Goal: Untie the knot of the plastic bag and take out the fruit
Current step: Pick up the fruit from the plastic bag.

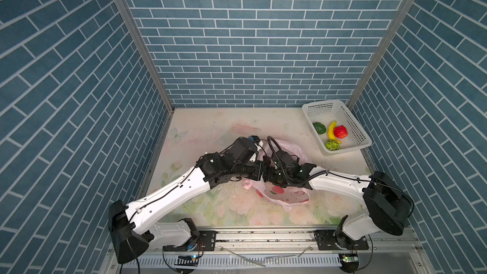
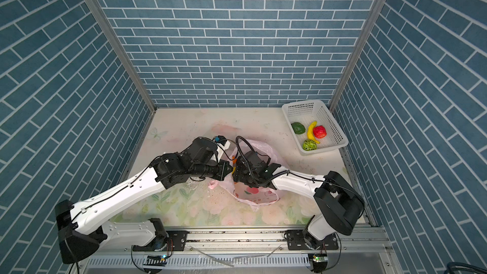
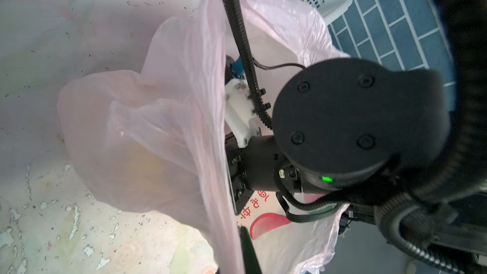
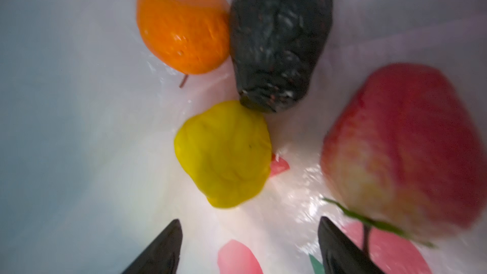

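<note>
You have one floral worktop [image 1: 210,133]; one plastic bag [image 1: 290,197] at its middle, mouth open, your left fingers [image 3: 247,251] clamped shut on its rim; one basket [image 1: 324,110] far right, four fruit [image 1: 340,131] inside; your right fingers [image 4: 163,249] inside the bag, spread wide, empty; there, apple [image 4: 403,143], dark piece [image 4: 279,38], orange piece [image 4: 181,27], lemon [image 4: 224,154].

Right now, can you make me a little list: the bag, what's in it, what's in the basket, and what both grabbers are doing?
bag: plastic bag, pink, mouth open
in bag: orange piece, dark piece, yellow piece, red apple
in basket: white basket holds banana, strawberry, dark green piece, bumpy green piece
left gripper: shut, seemingly pinching the bag's edge
right gripper: open, empty, inside the bag near the yellow piece
</note>
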Controlling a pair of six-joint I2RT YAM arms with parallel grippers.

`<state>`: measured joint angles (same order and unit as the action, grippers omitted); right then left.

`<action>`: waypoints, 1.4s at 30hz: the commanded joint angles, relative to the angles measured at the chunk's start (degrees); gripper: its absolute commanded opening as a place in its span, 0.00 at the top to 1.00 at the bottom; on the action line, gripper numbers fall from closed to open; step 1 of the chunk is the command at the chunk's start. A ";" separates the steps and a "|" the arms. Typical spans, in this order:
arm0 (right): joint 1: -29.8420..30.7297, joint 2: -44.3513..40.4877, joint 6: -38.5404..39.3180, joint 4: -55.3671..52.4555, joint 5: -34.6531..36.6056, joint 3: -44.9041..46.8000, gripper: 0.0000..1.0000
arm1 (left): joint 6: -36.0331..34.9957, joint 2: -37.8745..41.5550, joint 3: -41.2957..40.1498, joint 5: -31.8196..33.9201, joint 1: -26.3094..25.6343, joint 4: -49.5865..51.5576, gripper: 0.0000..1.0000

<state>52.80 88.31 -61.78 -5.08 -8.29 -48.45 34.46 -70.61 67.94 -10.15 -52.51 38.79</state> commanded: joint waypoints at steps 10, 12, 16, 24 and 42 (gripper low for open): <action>1.68 6.68 -2.34 2.50 5.11 -5.84 0.19 | -2.21 1.08 -2.02 -0.93 0.15 6.30 1.00; 2.37 7.06 -2.27 1.33 6.21 -5.64 0.18 | -2.27 1.02 -2.19 -0.75 0.15 6.27 1.00; 2.92 8.75 -2.46 2.69 6.58 -5.40 0.18 | -2.30 0.68 -2.66 -1.34 0.15 5.66 1.00; 2.93 13.17 -1.45 2.46 7.70 -9.08 0.19 | -2.16 1.04 -2.86 -1.45 0.21 5.47 1.00; 3.10 7.68 -1.59 0.25 10.02 -6.95 0.56 | -1.95 0.92 -3.43 -0.98 0.14 3.94 1.00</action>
<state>55.51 100.07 -62.76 -2.26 0.45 -55.72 33.19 -69.97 64.95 -11.03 -52.31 44.05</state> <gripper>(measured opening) 0.586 0.045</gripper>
